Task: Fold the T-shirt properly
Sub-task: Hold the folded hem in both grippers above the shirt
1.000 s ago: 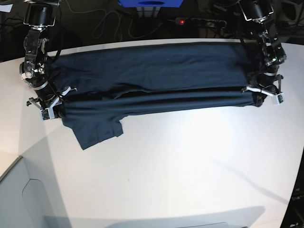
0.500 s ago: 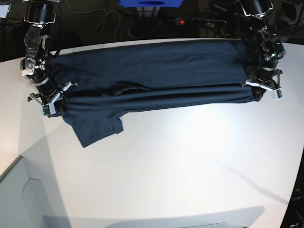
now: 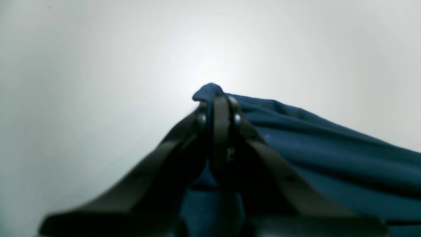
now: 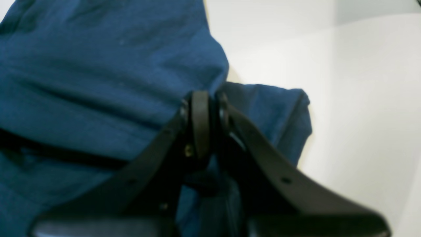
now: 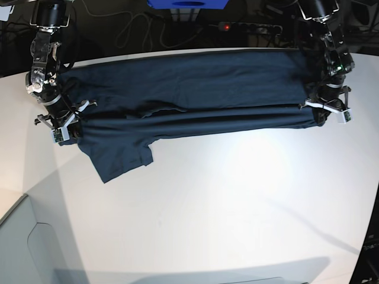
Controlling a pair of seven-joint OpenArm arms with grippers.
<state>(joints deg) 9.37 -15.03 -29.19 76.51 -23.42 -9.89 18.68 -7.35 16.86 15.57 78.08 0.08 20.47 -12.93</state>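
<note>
The dark navy T-shirt [image 5: 189,89] lies stretched across the far part of the white table [image 5: 237,195], with a long fold running along its near edge. One sleeve [image 5: 118,157] sticks out toward the front at the left. My left gripper [image 5: 320,115] is shut on the T-shirt's right end; in the left wrist view its jaws [image 3: 218,102] pinch a bunched corner of the cloth [image 3: 329,154]. My right gripper [image 5: 70,127] is shut on the left end; in the right wrist view the closed jaws [image 4: 205,98] clamp the blue fabric [image 4: 98,65].
Behind the table run black cables and a power strip with a red light [image 5: 226,26]. A blue box [image 5: 186,3] stands at the back centre. A pale grey panel [image 5: 23,248] fills the front left corner.
Both grippers have stayed nearly still, holding the folded near edge of the T-shirt. The sleeve at the left has shifted back very slightly.
</note>
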